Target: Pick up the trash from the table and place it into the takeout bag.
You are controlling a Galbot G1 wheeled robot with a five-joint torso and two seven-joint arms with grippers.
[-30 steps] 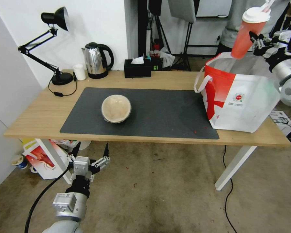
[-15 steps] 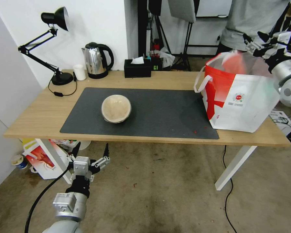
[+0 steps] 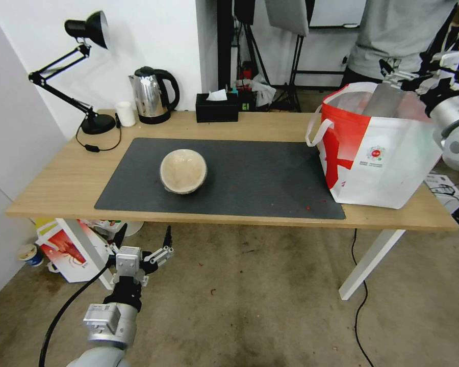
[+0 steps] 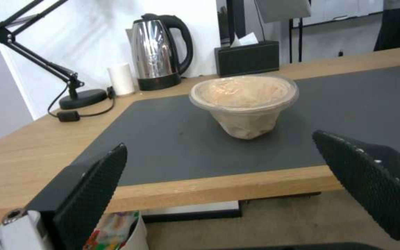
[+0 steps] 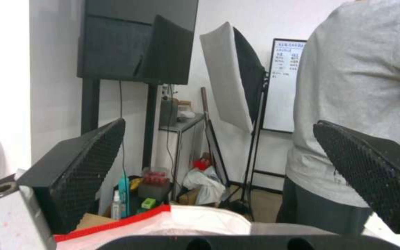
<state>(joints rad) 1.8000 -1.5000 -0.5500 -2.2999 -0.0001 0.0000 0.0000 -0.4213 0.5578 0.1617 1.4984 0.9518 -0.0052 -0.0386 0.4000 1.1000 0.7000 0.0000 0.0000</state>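
Head high; left wrist low, tableward; right wrist high, roomward.

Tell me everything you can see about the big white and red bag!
The takeout bag is big, boxy and mostly white, with a red panel, a small round red logo and white loop handles. Its mouth is open, showing silvery lining. It stands upright on the right end of the table, partly on the grey mat. The right hand hangs open just above it, not touching.

Robot's got silver-grey metal arms with chunky round joints, a black cable looping off the left one, and black grippers: left gripper [image 3: 143, 243], right gripper [image 3: 392, 71], fingers [image 4: 91, 194] with textured mesh-pattern pads.
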